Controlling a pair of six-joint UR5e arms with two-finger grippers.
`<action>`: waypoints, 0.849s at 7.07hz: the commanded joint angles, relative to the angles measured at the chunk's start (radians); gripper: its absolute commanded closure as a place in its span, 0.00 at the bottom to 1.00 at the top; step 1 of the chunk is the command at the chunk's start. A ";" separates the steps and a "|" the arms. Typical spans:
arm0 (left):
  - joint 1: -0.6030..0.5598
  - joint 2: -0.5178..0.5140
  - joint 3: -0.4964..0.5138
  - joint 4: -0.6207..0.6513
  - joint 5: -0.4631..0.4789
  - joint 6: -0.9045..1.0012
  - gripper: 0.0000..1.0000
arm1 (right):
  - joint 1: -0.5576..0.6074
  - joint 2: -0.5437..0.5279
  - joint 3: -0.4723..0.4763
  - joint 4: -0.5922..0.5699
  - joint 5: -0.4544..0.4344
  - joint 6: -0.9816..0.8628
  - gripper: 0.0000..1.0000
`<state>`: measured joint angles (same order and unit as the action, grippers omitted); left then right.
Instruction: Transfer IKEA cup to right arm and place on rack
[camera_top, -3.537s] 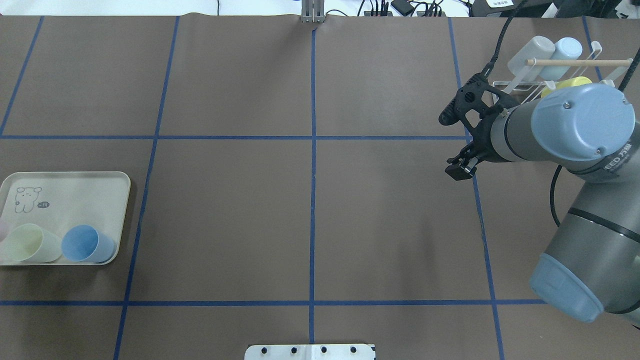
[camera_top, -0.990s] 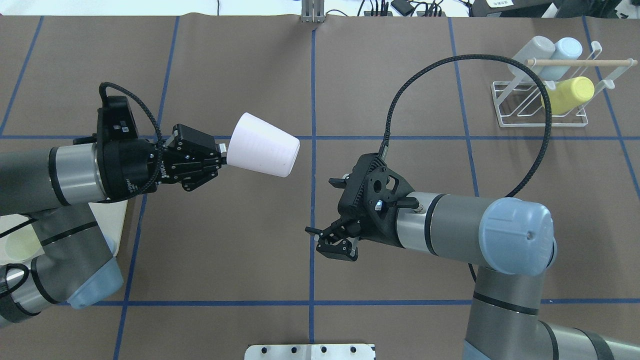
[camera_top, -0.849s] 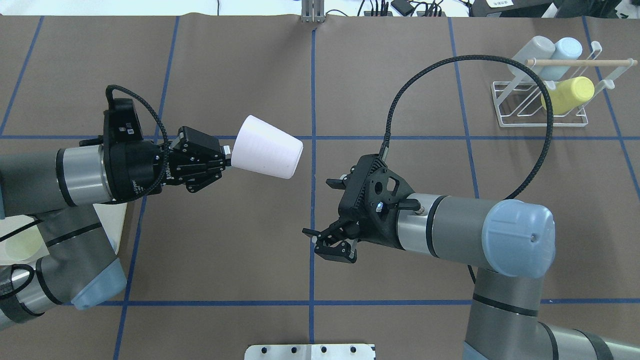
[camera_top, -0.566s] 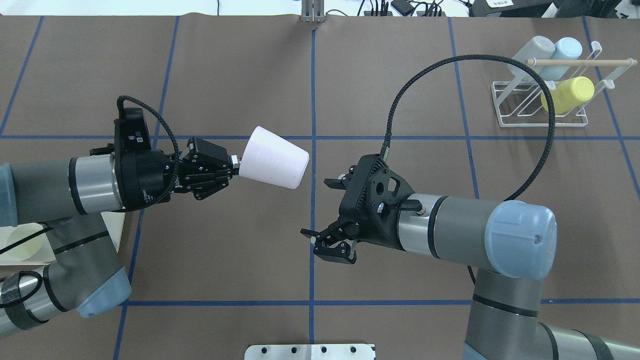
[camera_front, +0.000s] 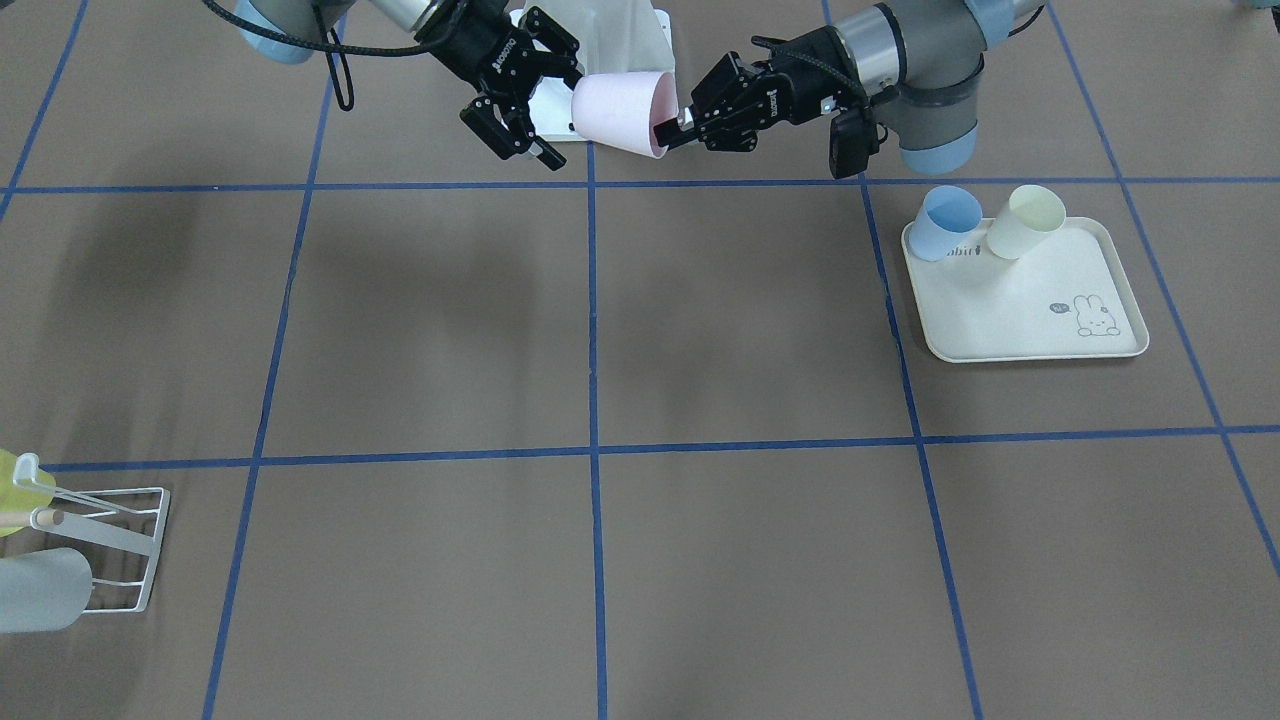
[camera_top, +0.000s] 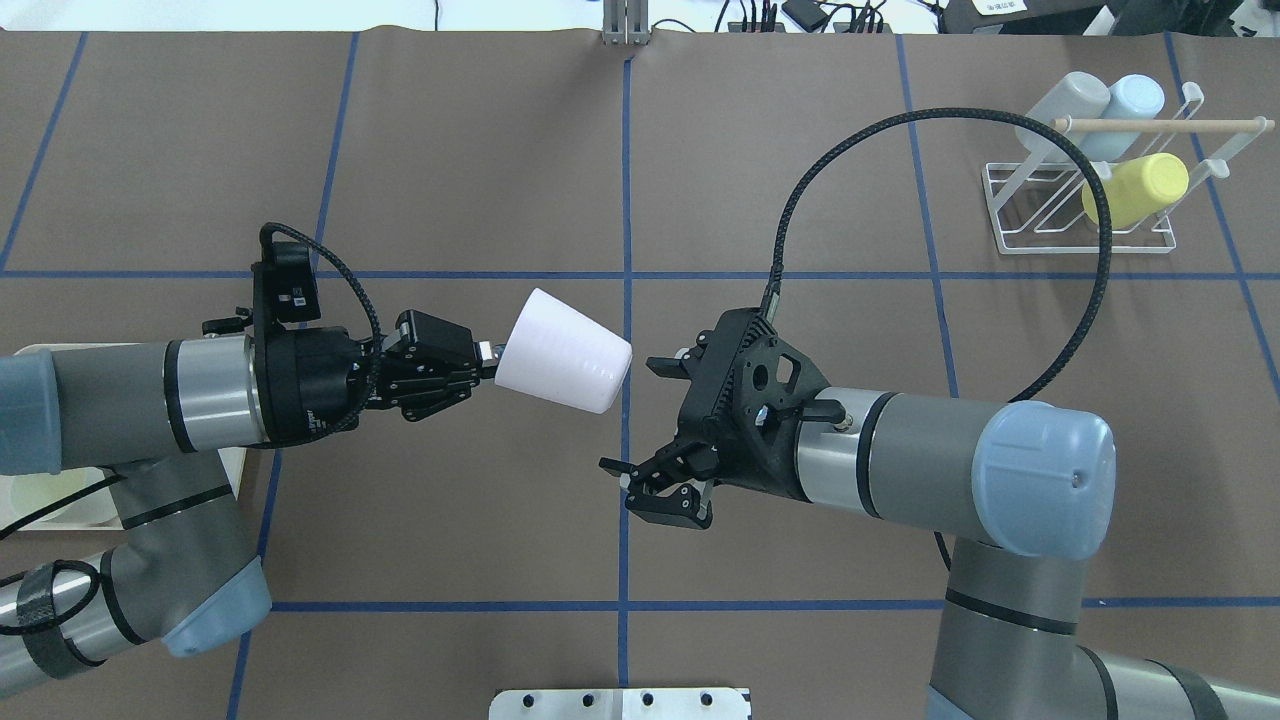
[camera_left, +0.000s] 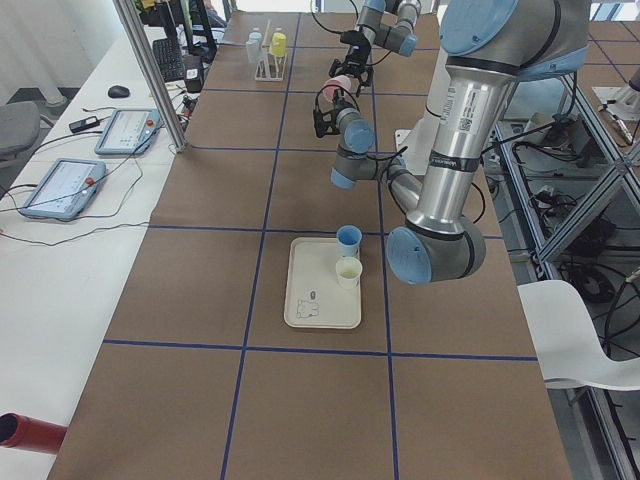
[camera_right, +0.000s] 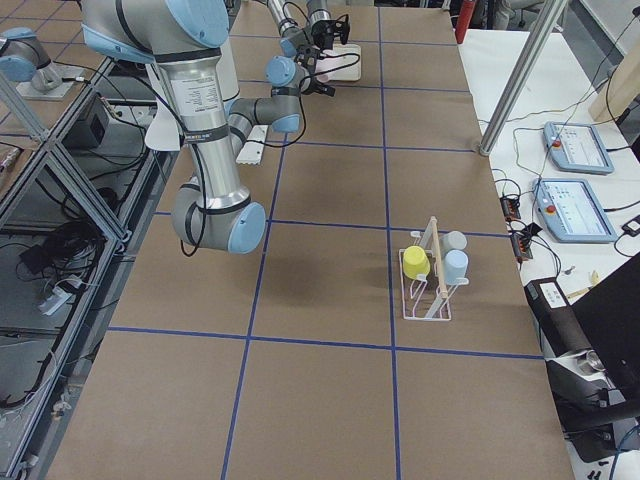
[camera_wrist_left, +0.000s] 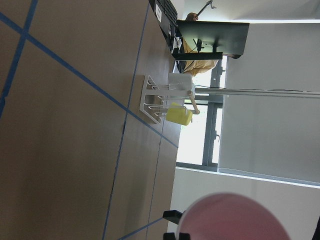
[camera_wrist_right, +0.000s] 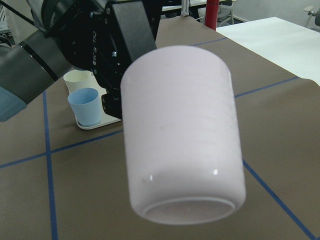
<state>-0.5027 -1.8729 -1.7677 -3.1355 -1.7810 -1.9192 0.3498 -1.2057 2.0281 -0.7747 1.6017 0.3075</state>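
Over the middle of the table (camera_top: 450, 150) we find the handover step in hand: the left gripper (camera_top: 487, 352) is clamped on the rim of the pale pink cup (camera_top: 563, 351), one finger inside the mouth and one outside as the front-facing view shows, and holds it in mid-air, clear of the surface. The right gripper (camera_top: 632, 420) has its jaws spread wide, close to the cup's base but, as far as we can tell, not around it; from overhead it sits just beside the cup, a little nearer the robot. The cup lies almost level, its long axis running along the line between the two arms, mouth toward the left gripper, closed base toward the right one and tipped slightly downward, with the foot ring facing the right wrist camera. We judge that the next move calls for the right arm (camera_top: 930, 455) to line its open fingers up with the cup, slide in until they straddle the wall near the base, and close firmly on the smooth tapered side; only then should the left fingers let go. The rack (camera_top: 1040, 215) stands well apart, toward the far right corner of the table, so the carry is not yet begun
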 joint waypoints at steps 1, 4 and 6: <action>0.013 0.001 0.002 0.000 0.002 0.005 1.00 | 0.000 0.000 0.001 0.000 0.004 -0.001 0.00; 0.030 -0.002 0.004 0.037 0.003 0.055 1.00 | 0.000 0.000 0.009 0.000 0.009 -0.008 0.00; 0.056 -0.003 0.004 0.037 0.034 0.055 1.00 | 0.000 -0.001 0.009 0.000 0.009 -0.008 0.00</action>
<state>-0.4622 -1.8748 -1.7639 -3.0995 -1.7634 -1.8651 0.3500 -1.2062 2.0368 -0.7746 1.6104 0.2993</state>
